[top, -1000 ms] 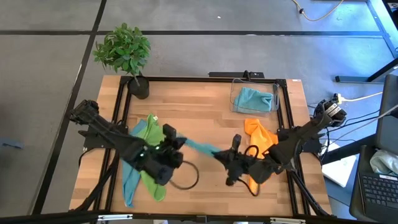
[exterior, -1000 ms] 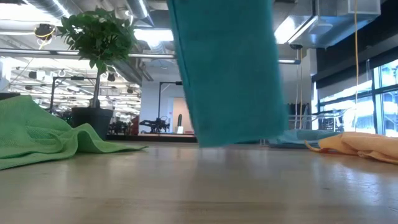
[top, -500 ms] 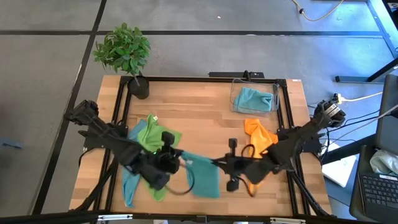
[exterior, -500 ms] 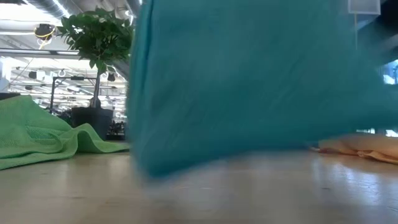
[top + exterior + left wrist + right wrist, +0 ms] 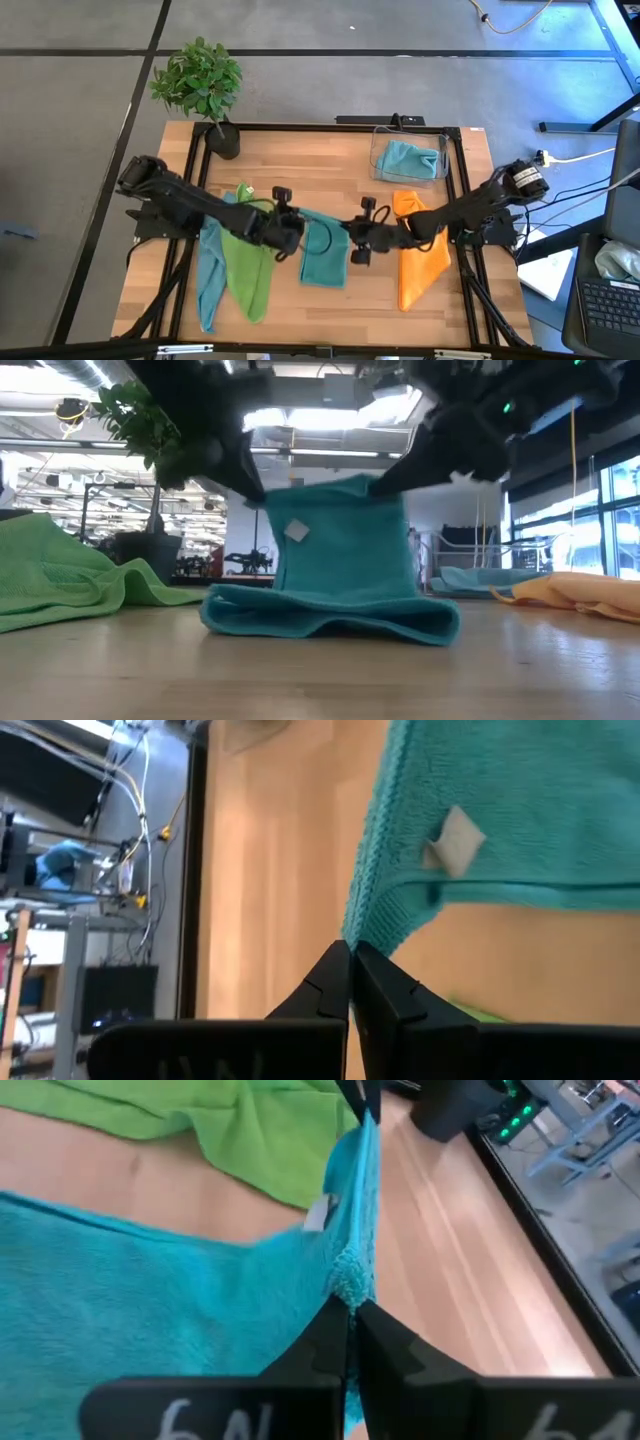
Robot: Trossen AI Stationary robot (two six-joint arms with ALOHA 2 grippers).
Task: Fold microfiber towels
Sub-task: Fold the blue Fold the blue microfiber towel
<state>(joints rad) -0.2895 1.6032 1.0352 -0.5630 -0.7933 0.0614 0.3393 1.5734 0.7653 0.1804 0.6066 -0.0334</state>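
Observation:
The teal towel [image 5: 322,255] is at the table's middle, its upper part standing up [image 5: 345,540] and its lower part bunched on the wood [image 5: 330,615]. My left gripper [image 5: 296,230] and my right gripper [image 5: 350,240] are each shut on one of its top corners. The lime green towel [image 5: 245,262] lies over a light blue towel [image 5: 208,280] at the left. The orange towel [image 5: 420,250] lies at the right. Another light blue towel [image 5: 408,160] lies in the clear bin. My left gripper pinches the teal towel's upper left corner [image 5: 372,928] between its two shut fingers, at the hemmed edge near the white tag. The towel hangs below it, its lower end on the table. My right gripper pinches the teal towel's upper right corner [image 5: 350,1285] between its two shut fingers, at the edge. The top edge runs nearly taut toward my left gripper [image 5: 255,495]. The towel's lower end lies on the table.
A potted plant [image 5: 200,85] stands at the far left corner. The clear bin [image 5: 440,160] stands at the far right. Black frame rails [image 5: 195,180] run along the table's sides. Bare wood shows at the far middle [image 5: 300,170].
Both grippers have come closer together and gone down and a little toward the far edge. The teal towel, first hanging clear of the table, swung toward the near edge; its lower end now lies bunched on the wood while its top edge stays held up.

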